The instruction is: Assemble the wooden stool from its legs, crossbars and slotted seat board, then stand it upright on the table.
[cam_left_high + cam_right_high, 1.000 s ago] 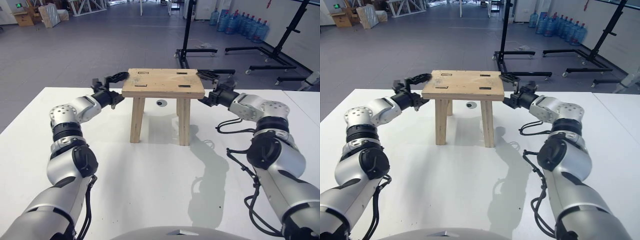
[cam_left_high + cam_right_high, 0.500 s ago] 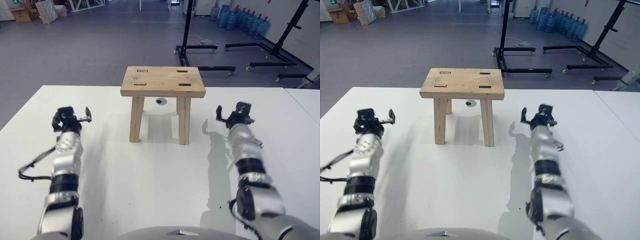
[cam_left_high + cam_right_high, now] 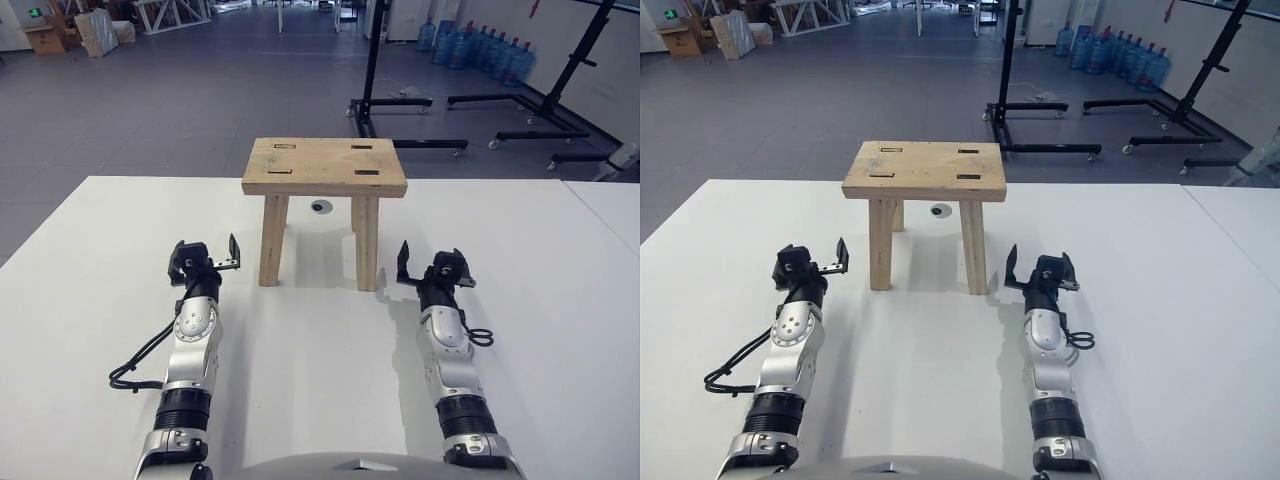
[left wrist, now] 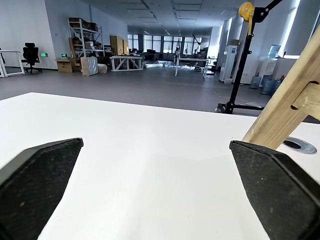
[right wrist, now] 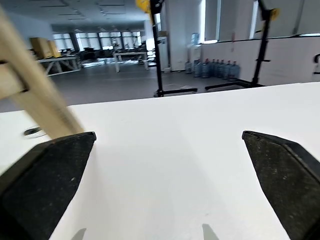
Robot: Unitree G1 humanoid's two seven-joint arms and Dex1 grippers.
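The assembled wooden stool (image 3: 325, 165) stands upright on the white table (image 3: 300, 380), toward its far middle, with the slotted seat board on top. My left gripper (image 3: 207, 256) is low over the table just left of the stool's front left leg (image 4: 285, 105), open and empty. To the right of the front right leg (image 5: 35, 95) hovers my right gripper (image 3: 430, 265), open too, nothing between its pads (image 5: 285, 180). Neither gripper touches the stool.
A small round hole (image 3: 321, 206) sits in the table under the stool. A black cable (image 3: 130, 372) loops beside my left arm. Black rolling stands (image 3: 400, 100) and water bottles (image 3: 480, 45) are on the floor beyond the table's far edge.
Both grippers have let go of the seat's sides and drawn back toward me. They swung out wide, then came down low over the table beside the front legs. The stool stayed put.
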